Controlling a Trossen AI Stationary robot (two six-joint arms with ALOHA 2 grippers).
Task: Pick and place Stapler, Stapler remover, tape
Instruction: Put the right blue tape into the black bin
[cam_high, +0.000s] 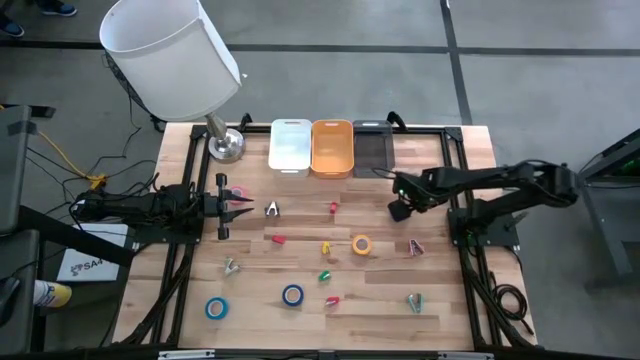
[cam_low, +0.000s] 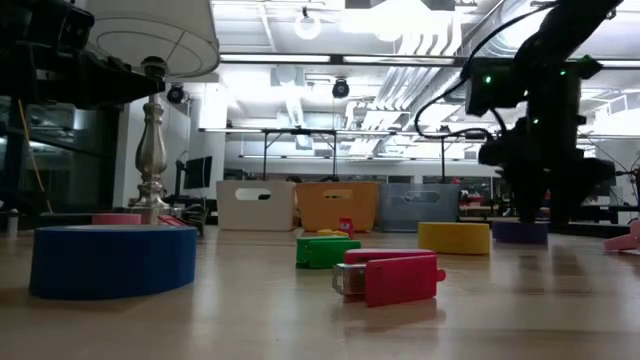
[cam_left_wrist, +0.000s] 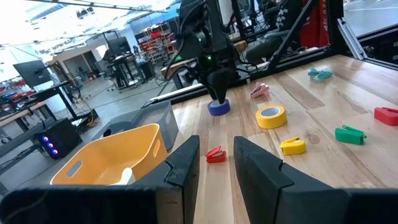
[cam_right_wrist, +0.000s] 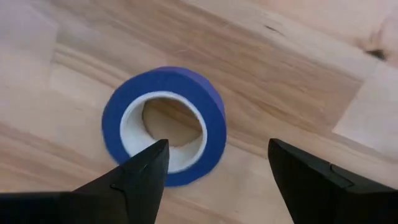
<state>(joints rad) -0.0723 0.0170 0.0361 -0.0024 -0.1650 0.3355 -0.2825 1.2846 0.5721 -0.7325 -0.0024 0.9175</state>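
Purple tape (cam_right_wrist: 165, 124), hidden from above, we saw in the wrist views and the low view, beneath the right gripper's (cam_right_wrist: 217, 163) spread fingers (cam_right_wrist: 146, 171).

This is a robotics lab or workshop. A wooden workbench (cam_high: 380, 300) stands on a grey concrete floor (cam_high: 520, 80) with cables trailing beside it. Beyond the table the low view shows fluorescent ceiling lights (cam_low: 400, 58), exposed ducts and further work tables (cam_low: 300, 135); the left wrist view shows stocked shelves (cam_left_wrist: 158, 34) and a monitor (cam_left_wrist: 28, 71).
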